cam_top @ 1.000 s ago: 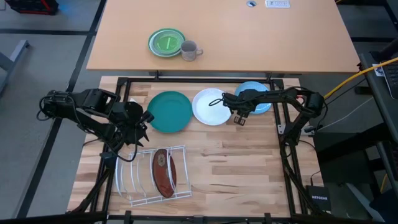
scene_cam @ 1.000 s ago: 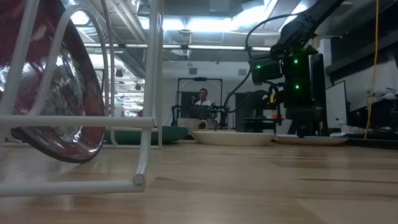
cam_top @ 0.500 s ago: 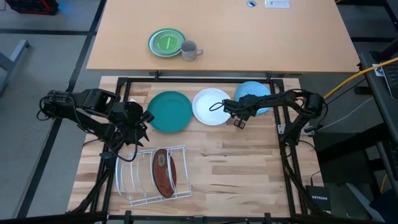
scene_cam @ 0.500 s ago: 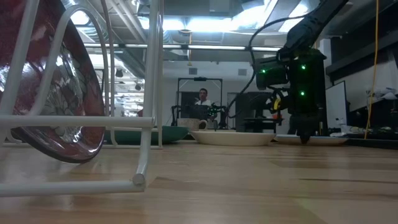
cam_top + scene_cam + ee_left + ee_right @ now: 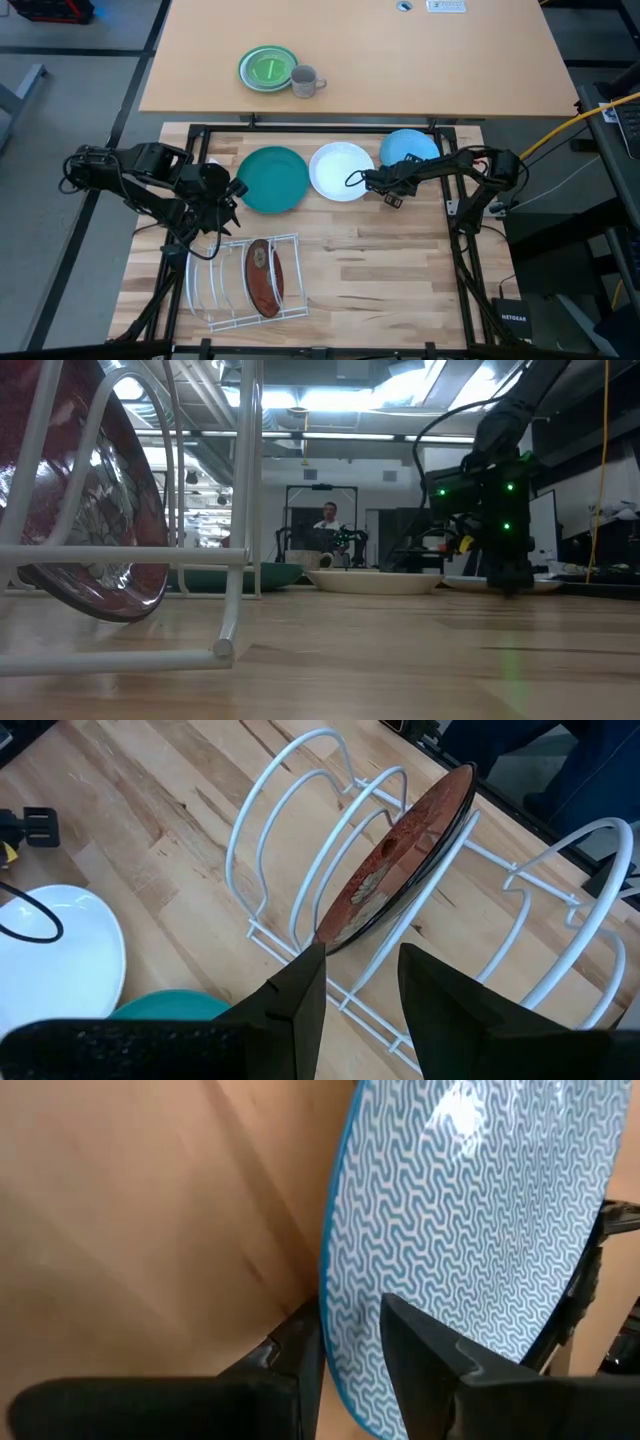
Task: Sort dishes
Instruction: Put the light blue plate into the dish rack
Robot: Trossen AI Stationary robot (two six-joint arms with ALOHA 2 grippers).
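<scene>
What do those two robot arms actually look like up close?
Both arms are dark, near-black jointed limbs with black cables looping alongside. The left pincer ends in two flat, wedge-shaped black fingers; the right pincer looks the same. In the low view, small green lights glow on the right arm's wrist block.

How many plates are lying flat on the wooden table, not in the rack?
3. The teal plate, the white plate beside it, and the blue patterned plate at the right end of the row. The red plate stands in the wire rack.
</scene>
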